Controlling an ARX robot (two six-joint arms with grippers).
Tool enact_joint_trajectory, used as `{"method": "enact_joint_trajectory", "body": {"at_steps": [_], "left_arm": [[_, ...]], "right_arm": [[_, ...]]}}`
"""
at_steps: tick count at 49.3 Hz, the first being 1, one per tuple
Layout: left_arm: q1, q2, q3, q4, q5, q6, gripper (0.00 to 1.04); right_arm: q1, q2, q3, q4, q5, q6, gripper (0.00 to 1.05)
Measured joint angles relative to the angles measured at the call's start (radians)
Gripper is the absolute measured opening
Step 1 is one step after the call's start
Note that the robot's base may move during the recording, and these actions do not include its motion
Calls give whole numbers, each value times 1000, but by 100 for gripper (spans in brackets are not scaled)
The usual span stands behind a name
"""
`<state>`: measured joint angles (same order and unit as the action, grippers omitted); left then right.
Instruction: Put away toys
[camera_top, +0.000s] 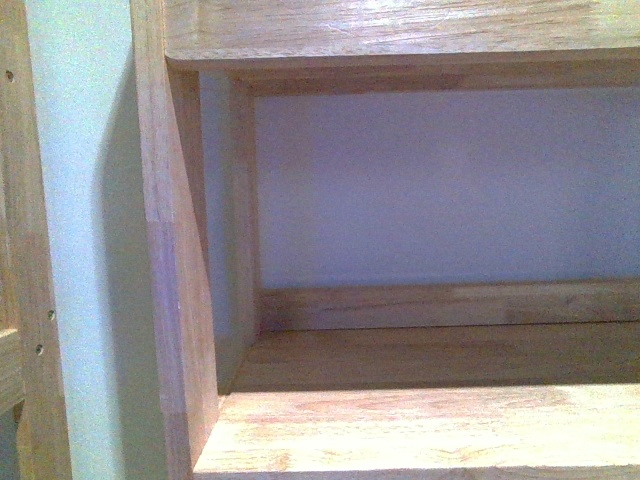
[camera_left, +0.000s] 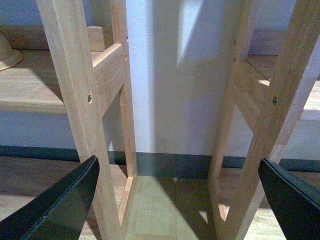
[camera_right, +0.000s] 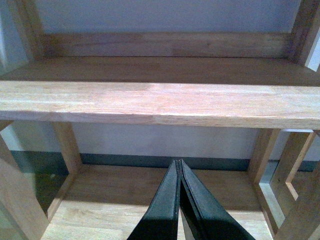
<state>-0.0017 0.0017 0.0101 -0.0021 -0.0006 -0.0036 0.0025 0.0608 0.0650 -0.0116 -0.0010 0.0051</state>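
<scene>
Item, toy: none certainly in view; a pale rounded shape (camera_left: 9, 52) at the edge of the left wrist view, resting on a shelf board, may be part of it, though too little shows to say. My left gripper (camera_left: 177, 197) is spread and empty, my right gripper (camera_right: 179, 200) pressed together on nothing. Step judged: searching before wooden shelves (camera_top: 420, 425); next, locate the toy, then grasp.

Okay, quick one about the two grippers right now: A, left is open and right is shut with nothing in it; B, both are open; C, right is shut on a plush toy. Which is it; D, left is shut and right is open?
A: the left gripper has its fingers spread wide apart, while the right gripper has its fingers pressed together with nothing between them, in front of the wooden shelf.
</scene>
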Motion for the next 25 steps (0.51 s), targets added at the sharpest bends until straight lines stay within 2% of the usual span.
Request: {"method": "enact_joint_trajectory", "body": {"at_steps": [25], "left_arm": [[0,0,0,0,0,0,98]], "right_arm": [[0,-53,-51,8,0,0,4]]}}
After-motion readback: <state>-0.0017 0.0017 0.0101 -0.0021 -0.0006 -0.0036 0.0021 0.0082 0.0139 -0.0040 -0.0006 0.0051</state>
